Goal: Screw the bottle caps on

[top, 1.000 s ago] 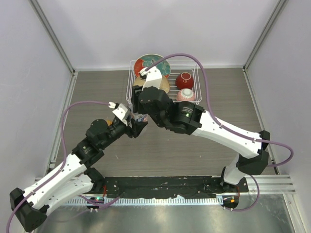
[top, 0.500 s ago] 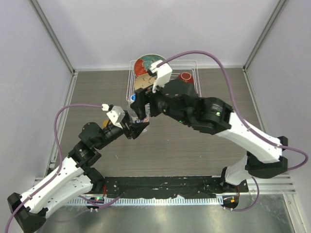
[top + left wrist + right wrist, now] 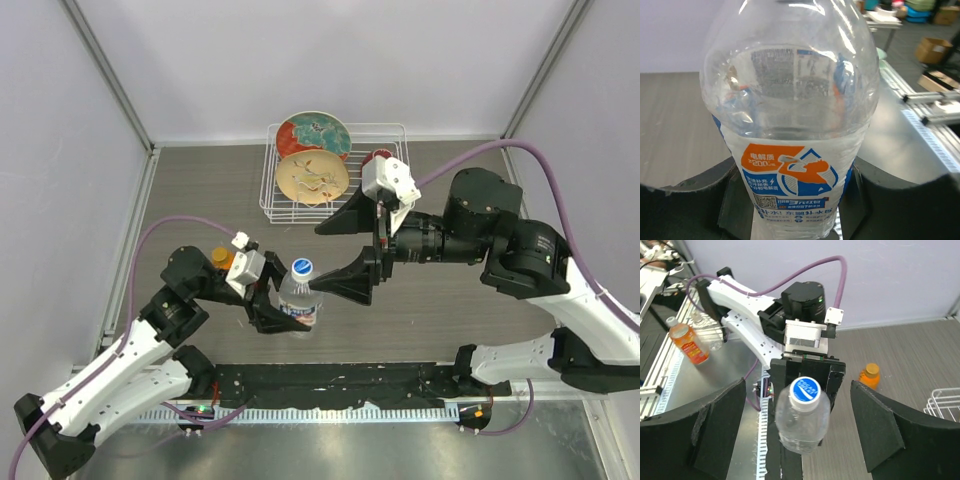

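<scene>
My left gripper (image 3: 284, 311) is shut on the clear water bottle (image 3: 299, 306) at its white-blue label (image 3: 790, 175) and holds it upright. A white cap with a blue top (image 3: 302, 267) sits on the bottle's neck and also shows in the right wrist view (image 3: 805, 390). My right gripper (image 3: 316, 259) is wide open, with one finger on each side of the cap and touching nothing. The squat orange bottle (image 3: 222, 258) stands to the left behind my left arm with its orange cap (image 3: 871, 370) on it.
A white wire rack (image 3: 393, 135) at the back holds two patterned plates (image 3: 312, 178), and a red bowl (image 3: 377, 157) shows behind my right wrist. A black strip (image 3: 330, 380) runs along the near edge. Another orange bottle (image 3: 687, 342) stands on the metal bench beyond the table.
My right gripper has left the bottle's top, drawn back to the right and opened wide. My left arm has brought the bottle nearer and to the right.
</scene>
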### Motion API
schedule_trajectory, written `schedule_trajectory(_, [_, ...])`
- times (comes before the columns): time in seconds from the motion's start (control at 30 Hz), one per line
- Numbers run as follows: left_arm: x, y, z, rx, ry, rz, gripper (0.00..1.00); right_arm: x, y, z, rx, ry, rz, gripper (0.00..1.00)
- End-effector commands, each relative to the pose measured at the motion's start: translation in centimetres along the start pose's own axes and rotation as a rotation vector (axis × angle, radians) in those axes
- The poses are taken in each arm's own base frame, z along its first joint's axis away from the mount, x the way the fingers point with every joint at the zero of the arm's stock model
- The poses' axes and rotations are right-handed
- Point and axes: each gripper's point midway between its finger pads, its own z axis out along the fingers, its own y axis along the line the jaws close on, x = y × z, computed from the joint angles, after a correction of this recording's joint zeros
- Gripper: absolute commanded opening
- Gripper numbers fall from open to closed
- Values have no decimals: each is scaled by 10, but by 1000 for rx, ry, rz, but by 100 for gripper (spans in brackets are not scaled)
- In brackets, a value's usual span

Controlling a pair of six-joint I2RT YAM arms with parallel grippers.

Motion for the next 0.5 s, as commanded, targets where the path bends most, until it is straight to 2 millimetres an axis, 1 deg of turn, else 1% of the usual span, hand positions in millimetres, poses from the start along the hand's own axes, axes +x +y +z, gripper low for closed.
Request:
schedule_trajectory(0.0, [-20, -50, -8, 262, 25, 23, 0, -11, 23, 8, -164, -60, -80, 88])
schedule_trajectory(0.03, [-20, -51, -9, 271, 27, 20, 0, -10, 26, 11, -190, -58, -80, 88])
schedule_trajectory(0.17, [-21, -57, -11, 308, 39, 13, 0, -3, 28, 25, -233, -40, -68, 81])
schedule_trajectory(0.33, [-24, -58, -12, 306, 35, 18, 0, -2, 33, 35, -291, -48, -59, 78])
schedule_trajectory(0.43, [-25, -58, -12, 300, 33, 20, 0, 3, 37, 39, -328, -40, -51, 74])
schedule_trajectory(0.47, [-25, -58, -12, 303, 33, 20, 0, 3, 38, 40, -340, -41, -51, 71])
